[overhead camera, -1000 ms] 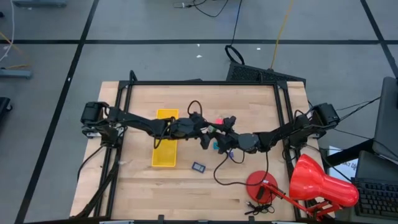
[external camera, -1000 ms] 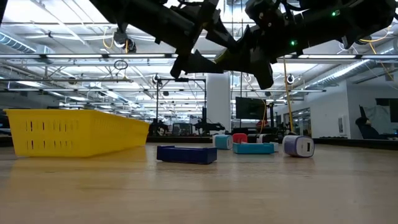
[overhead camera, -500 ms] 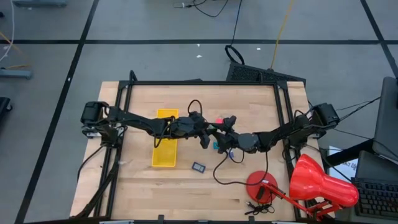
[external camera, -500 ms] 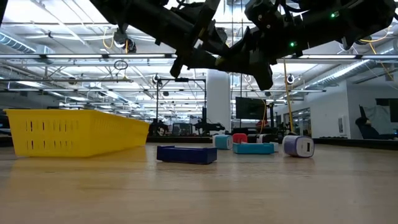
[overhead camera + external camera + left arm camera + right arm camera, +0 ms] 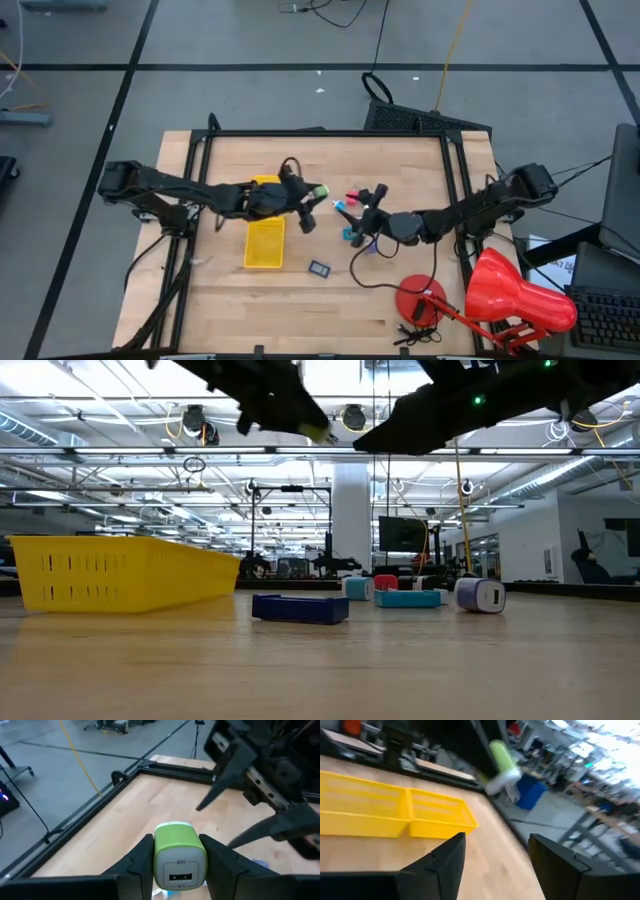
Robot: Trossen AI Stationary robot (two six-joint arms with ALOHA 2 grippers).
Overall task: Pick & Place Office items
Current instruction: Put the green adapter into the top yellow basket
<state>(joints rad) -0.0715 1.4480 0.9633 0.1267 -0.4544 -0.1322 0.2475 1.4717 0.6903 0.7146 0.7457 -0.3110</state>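
Observation:
My left gripper [image 5: 314,196] is shut on a green-and-white thumb-sized piece [image 5: 179,856], high above the table just right of the yellow tray [image 5: 265,240]. The piece also shows in the high view [image 5: 319,190] and the right wrist view [image 5: 501,759]. My right gripper [image 5: 353,216] is open and empty, a little to the right of the left one, its fingers [image 5: 451,856] pointing toward the green piece. On the table lie a pink-red piece [image 5: 352,193], a teal piece [image 5: 348,236], a purple-and-white piece [image 5: 480,595] and a dark flat rectangle [image 5: 319,268]. My left gripper pinches the green-and-white piece between its two fingers, by its two opposite sides [image 5: 160,854]. The fingers come nearly level from the table's left. The piece is lifted clear, high above the table, with its labelled white face toward the wrist camera.
The long yellow tray [image 5: 120,570] stands left of the middle. A red desk lamp [image 5: 510,295] with its round base [image 5: 420,298] and a black cable [image 5: 365,280] fill the near right corner. A black frame [image 5: 320,133] borders the far edge.
My left gripper has drawn back toward the table's left and far side with the green piece and has risen. A second ago the two grippers were close together over the middle; now they stand just a little apart. My right gripper has also risen.

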